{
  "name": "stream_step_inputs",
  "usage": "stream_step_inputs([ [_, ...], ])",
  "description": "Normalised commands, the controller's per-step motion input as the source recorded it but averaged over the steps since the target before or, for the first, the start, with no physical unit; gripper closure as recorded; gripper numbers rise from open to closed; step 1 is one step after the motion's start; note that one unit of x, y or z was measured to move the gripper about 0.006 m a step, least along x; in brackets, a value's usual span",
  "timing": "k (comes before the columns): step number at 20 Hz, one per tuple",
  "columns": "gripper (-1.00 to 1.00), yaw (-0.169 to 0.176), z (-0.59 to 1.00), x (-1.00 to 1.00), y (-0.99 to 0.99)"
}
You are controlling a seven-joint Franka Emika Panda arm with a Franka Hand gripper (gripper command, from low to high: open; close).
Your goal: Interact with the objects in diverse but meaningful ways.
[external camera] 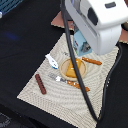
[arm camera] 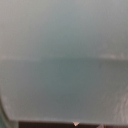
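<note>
A light blue faceted cup (external camera: 79, 40) is held in my gripper above the far side of the placemat, mostly hidden behind my arm's white wrist housing (external camera: 100, 22). In the wrist view the cup's pale blue wall (arm camera: 64, 65) fills nearly the whole picture, so it is very close. My gripper's fingers do not show clearly in either view. A ridged orange-yellow block (external camera: 73, 68) lies on a small plate (external camera: 63, 64). A thin dark-brown stick (external camera: 40, 83) lies near the mat's edge at the exterior view's left. A small white bone-shaped piece (external camera: 51, 61) lies beside the plate.
A beige placemat (external camera: 35, 95) on a black table carries everything but the cup. An orange-handled fork (external camera: 56, 77) and another orange-handled utensil (external camera: 92, 61) flank the plate. A black cable (external camera: 85, 85) hangs from the arm across the mat.
</note>
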Motion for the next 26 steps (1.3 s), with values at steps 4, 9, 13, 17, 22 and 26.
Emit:
stream_step_inputs([
  [4,1.00,0.055,-0.25,-0.67,0.71],
  [9,1.00,0.047,-0.45,-0.72,0.69],
  [13,1.00,0.043,-0.66,-0.78,0.62],
  [17,1.00,0.050,-0.76,-0.80,0.51],
  [22,1.00,0.049,-0.88,-0.66,0.35],
  [26,1.00,0.042,-0.86,-0.54,0.26],
])
